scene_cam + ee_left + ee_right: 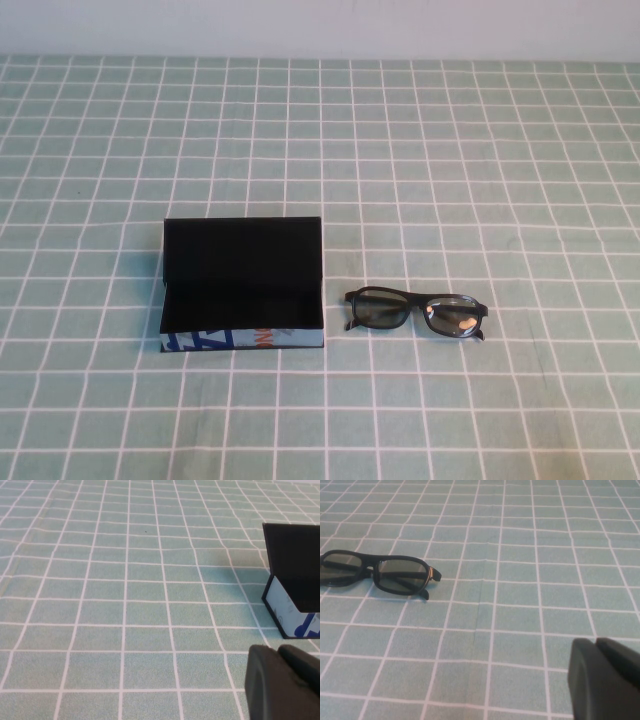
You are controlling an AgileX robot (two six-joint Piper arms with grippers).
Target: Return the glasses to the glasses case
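The glasses case (243,284) is a black box with its lid open and upright, black inside, with a blue, white and orange printed front. It sits left of centre on the green checked cloth. One end of it shows in the left wrist view (295,580). The black-framed glasses (416,311) lie on the cloth just right of the case, lenses facing the front, and show in the right wrist view (375,573). My left gripper (277,652) is shut and empty, a little way from the case's end. My right gripper (595,645) is shut and empty, apart from the glasses. Neither gripper shows in the high view.
The green cloth with white grid lines (450,150) covers the whole table. A pale wall (320,25) runs along the far edge. Nothing else stands on the cloth.
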